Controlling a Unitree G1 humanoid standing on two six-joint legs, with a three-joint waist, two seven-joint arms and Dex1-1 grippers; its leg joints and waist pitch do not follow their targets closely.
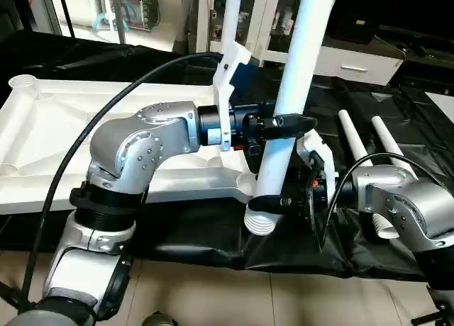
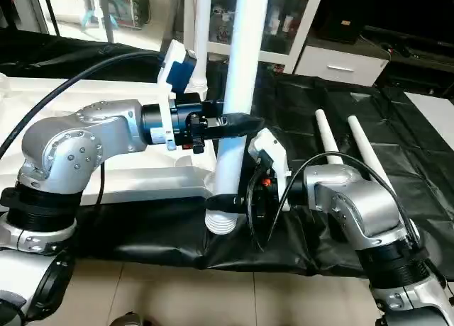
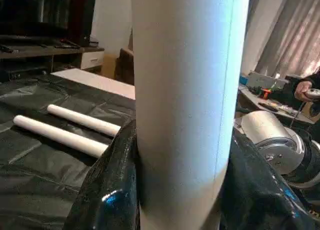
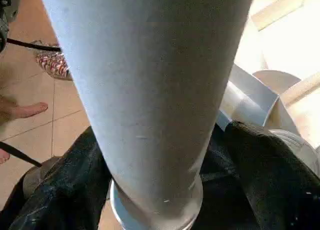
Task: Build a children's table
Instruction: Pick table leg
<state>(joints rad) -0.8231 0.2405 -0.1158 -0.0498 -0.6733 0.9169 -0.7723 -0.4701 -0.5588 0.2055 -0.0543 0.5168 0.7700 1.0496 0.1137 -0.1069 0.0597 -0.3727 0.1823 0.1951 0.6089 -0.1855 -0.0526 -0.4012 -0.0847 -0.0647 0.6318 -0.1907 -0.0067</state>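
Left gripper clamped around an upright white leg. Right gripper low on the same leg, fingers apart, grip unclear. Tabletop lying underside up behind

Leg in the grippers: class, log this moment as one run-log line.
leg: upright, threaded end beside tabletop corner | left gripper: clamped mid-leg | right gripper: around lower end | spare legs: two on cloth

No readable text, no labels, no brand marks, no numbers, no signs
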